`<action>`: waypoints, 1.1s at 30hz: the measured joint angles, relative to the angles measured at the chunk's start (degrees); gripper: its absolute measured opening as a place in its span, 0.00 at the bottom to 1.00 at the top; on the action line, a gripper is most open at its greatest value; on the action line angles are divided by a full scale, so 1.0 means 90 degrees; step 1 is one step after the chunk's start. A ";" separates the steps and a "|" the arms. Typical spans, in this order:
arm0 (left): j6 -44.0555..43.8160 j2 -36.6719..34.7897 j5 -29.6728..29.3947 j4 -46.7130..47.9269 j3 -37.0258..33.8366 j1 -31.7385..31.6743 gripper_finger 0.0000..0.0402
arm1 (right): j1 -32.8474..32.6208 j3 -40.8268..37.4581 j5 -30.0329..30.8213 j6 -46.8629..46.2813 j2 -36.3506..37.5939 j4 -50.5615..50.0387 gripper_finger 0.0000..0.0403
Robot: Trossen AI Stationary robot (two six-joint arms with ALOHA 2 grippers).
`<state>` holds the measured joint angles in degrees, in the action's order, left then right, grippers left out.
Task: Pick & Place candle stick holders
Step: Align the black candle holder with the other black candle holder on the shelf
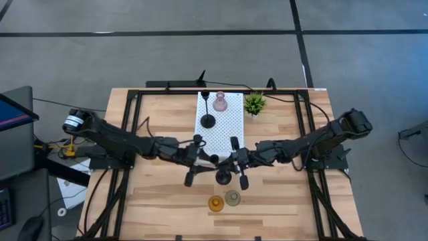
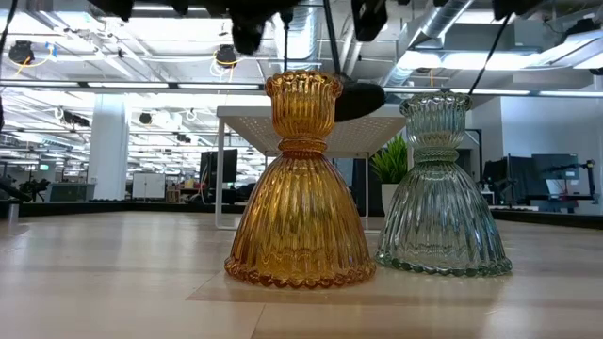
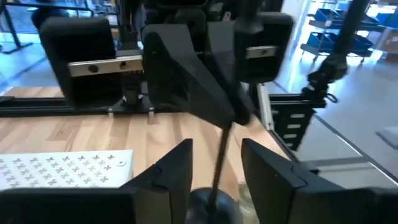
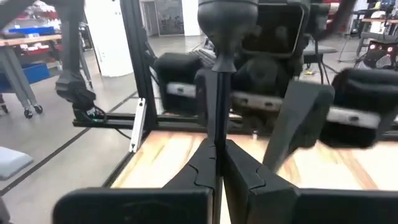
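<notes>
High view first: we see the white perforated board (image 1: 221,124) at upper centre carrying one black thin-stemmed holder (image 1: 208,120) and the pink bulbous glass holder (image 1: 220,102). At centre frame the right gripper (image 1: 238,164) is clamped on the second black holder (image 1: 223,176), its stem pinched in the right wrist view. The left gripper (image 1: 194,161) gapes empty beside it. Low view shows the amber ribbed glass holder (image 2: 301,184) and grey-green glass holder (image 2: 443,188) on the wooden table (image 2: 113,273); the lifted base is barely visible behind them.

I see an amber ribbed glass holder (image 2: 300,188), a pale grey-green ribbed one (image 2: 440,188), a pink glass one (image 1: 220,103), two black holders (image 1: 208,120) (image 1: 223,176), a white dotted board (image 1: 221,127), a green plant (image 1: 254,103) and the light wood-grain table (image 1: 281,201).
</notes>
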<state>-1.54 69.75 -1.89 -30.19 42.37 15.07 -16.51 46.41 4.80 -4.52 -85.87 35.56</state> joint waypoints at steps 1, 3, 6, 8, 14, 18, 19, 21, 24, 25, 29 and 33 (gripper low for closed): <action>0.0000 -0.0176 0.0044 0.0228 0.0000 0.0000 0.34 | -0.0042 0.0003 0.0121 0.0015 0.0064 -0.0102 0.00; -0.0002 -0.0503 0.0047 0.0731 0.0000 0.0002 0.34 | -0.0139 -0.0004 0.0416 0.0133 0.0257 -0.0437 0.00; -0.0011 -0.0895 0.0066 0.1367 -0.0007 0.0061 0.33 | -0.0254 -0.0004 0.0868 0.0350 0.0631 -0.0781 0.00; -0.0040 -0.1017 0.0087 0.1431 -0.0005 0.0153 0.31 | -0.0319 -0.0004 0.1146 0.0508 0.0873 -0.0962 0.00; 0.0127 -0.1153 0.0094 0.1641 -0.0005 0.0643 0.18 | -0.0136 0.0005 0.1498 0.1039 0.1405 -0.1154 0.00; 0.0341 -0.1169 0.0096 0.1757 -0.0005 0.1065 0.05 | 0.0268 0.0002 0.1492 0.1169 0.1513 -0.1270 0.00; 0.0496 -0.1169 0.0080 0.1783 -0.0005 0.1179 0.03 | 0.0387 0.0002 0.1473 0.1169 0.1513 -0.1289 0.00; 0.0717 -0.1169 -0.0068 0.1799 -0.0005 0.1393 0.01 | 0.0632 0.0001 0.1357 0.1171 0.1511 -0.1337 0.00; 0.0814 -0.1169 -0.0512 0.1829 -0.0005 0.1651 0.02 | 0.0959 0.0001 0.1066 0.1172 0.1504 -0.1340 0.00; 0.0814 -0.1169 -0.0675 0.1855 -0.0005 0.1719 0.01 | 0.1047 0.0001 0.1028 0.1175 0.1505 -0.1355 0.00; 0.0814 -0.1169 -0.1137 0.2017 -0.0012 0.1921 0.01 | 0.1356 -0.0137 0.0997 0.1230 0.1693 -0.1285 0.00; 0.0814 -0.1172 -0.1338 0.1981 -0.0183 0.2026 0.01 | 0.1645 -0.0559 0.0992 0.1168 0.1955 -0.0945 0.00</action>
<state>5.78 59.20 -13.94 -12.37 40.72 33.31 -1.71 41.38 13.73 5.99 -68.28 27.06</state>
